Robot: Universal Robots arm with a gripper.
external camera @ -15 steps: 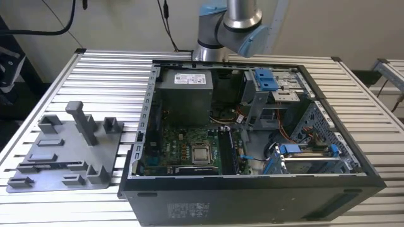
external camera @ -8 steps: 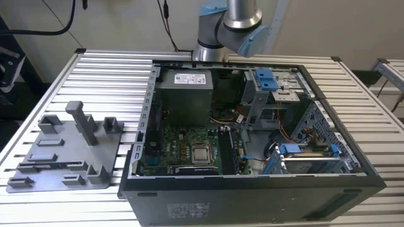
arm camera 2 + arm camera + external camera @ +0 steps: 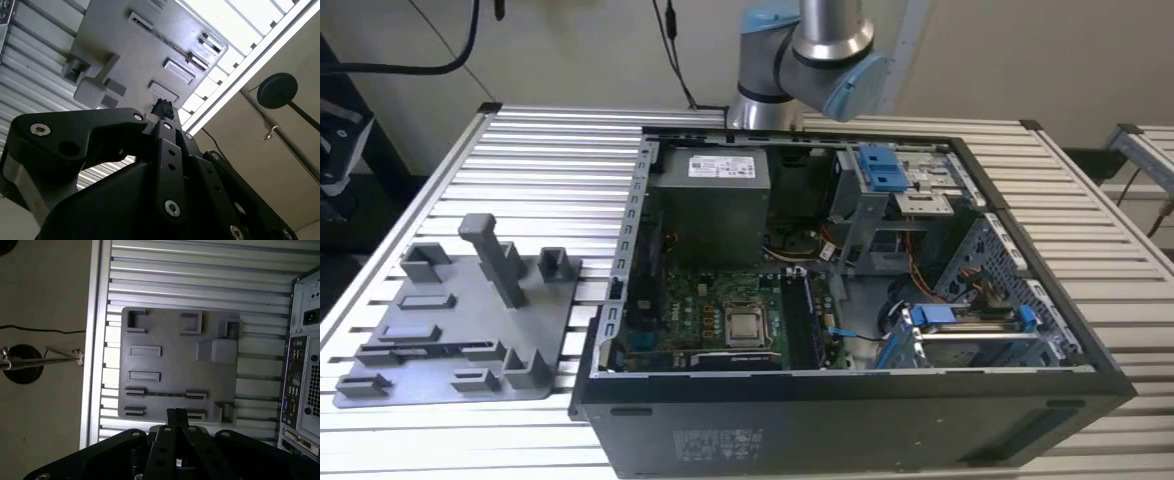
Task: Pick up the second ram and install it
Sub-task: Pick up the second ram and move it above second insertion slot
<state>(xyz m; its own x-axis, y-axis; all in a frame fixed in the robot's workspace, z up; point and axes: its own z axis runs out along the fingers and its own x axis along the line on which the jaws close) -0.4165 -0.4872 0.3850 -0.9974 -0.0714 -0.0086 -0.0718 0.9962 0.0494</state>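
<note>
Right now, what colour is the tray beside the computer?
The tray is plain grey; the first wrist view shows it best.

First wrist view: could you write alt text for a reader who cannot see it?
The closed tool points down at a grey fixture tray on a slatted metal table. A thin dark ram stick lies in the tray between two holders; the rear of a computer case stands beside it.
</note>
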